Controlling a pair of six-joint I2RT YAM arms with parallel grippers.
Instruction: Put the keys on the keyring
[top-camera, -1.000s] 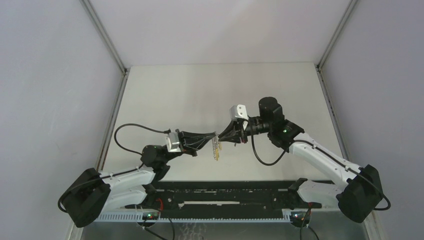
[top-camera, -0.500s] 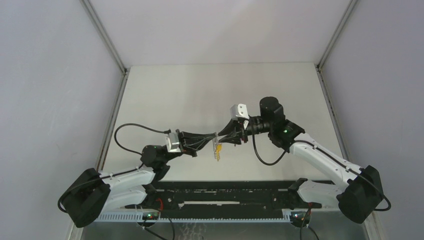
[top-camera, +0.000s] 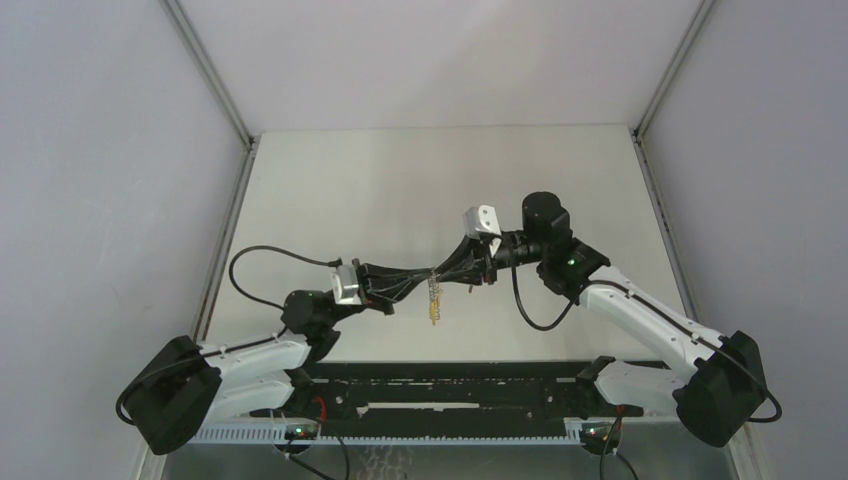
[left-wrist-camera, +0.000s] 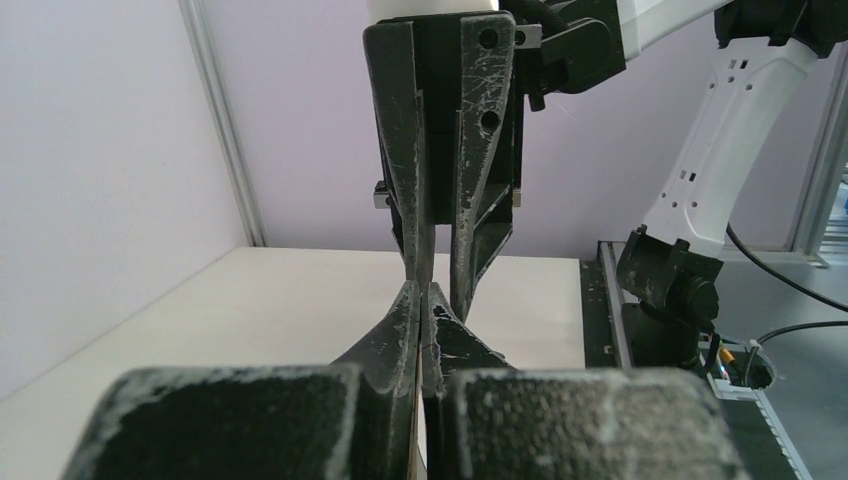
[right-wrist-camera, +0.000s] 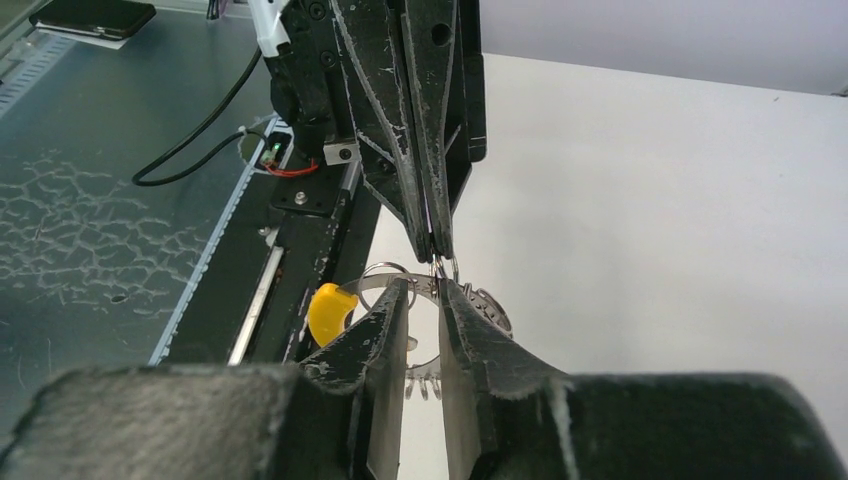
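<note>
**Ring pinched in mid-air, right jaws lined up on it**

The black two-finger left gripper (right-wrist-camera: 437, 250) reaches in from the left and is clamped tight on the top of the large, thin grey metal keyring (right-wrist-camera: 487, 303) with the beaded rim. The ring hangs above the pale table (right-wrist-camera: 650, 200), near its middle. The black two-finger right gripper (right-wrist-camera: 425, 297) meets it tip to tip from the right, jaws narrow with a slit between them. Whether a pad touches the ring cannot be told.

The tiny yellow-headed key (right-wrist-camera: 330, 312) hangs just beside the ring on its near side; whether it is threaded on is unclear. The green-headed key is not visible.

The step looks like working a key along the ring's wire. It calls for a firm, motionless left pinch and short right-hand strokes that follow the wire. Any twist could lever the ring out of the grip.
</note>
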